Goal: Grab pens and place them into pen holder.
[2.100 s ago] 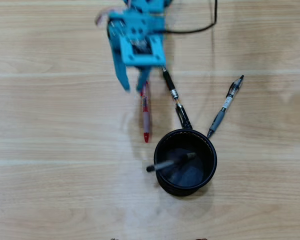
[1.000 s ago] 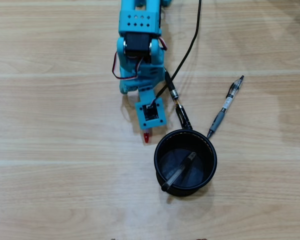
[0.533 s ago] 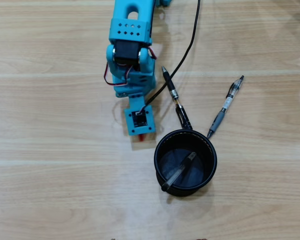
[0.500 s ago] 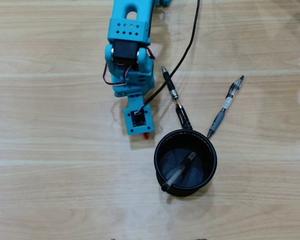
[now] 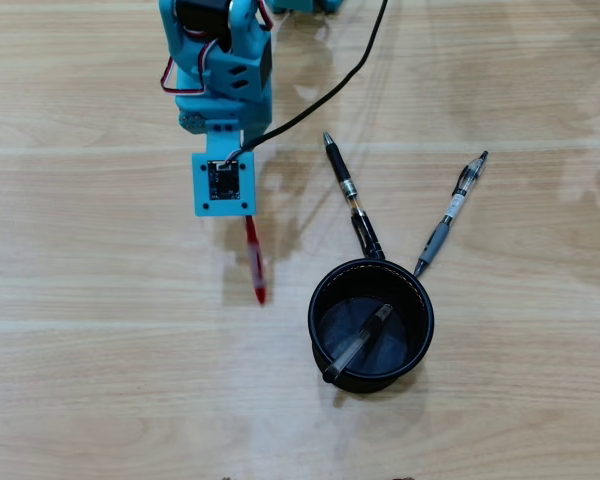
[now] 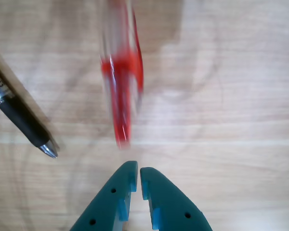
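A red pen (image 5: 255,265) is in the air over the wooden table left of the black pen holder (image 5: 314,305). In the wrist view the red pen (image 6: 121,91) is blurred, and its near end lies just ahead of my gripper (image 6: 136,169). The teal fingers (image 6: 113,202) are shut with only a thin slit between them and nothing in it. In the overhead view the gripper is hidden under the teal arm (image 5: 222,183). A dark pen (image 5: 360,343) leans inside the holder. A black pen (image 5: 348,190) and a grey-grip pen (image 5: 448,215) lie behind the holder.
The black pen's tip (image 6: 24,120) shows at the left of the wrist view. A black cable (image 5: 340,80) runs from the arm across the table's far side.
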### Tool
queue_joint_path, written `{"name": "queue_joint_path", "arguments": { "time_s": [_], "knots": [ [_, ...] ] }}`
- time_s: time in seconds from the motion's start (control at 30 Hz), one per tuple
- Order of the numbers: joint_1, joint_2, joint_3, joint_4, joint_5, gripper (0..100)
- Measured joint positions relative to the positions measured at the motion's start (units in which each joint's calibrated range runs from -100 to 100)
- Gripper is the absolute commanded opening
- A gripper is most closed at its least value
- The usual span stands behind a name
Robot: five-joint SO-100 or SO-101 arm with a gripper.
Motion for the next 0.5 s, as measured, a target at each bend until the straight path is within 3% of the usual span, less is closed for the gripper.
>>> {"name": "queue_joint_path", "arguments": {
  "time_s": [0.13, 0.3, 0.5],
  "knots": [
    [-0.3, -0.3, 5.0, -0.1, -0.1, 5],
    [-2.0, -0.4, 6.3, -1.6, 0.1, 23],
    [-7.9, -0.4, 6.4, -20.4, 4.3, 18]
  ]
}}
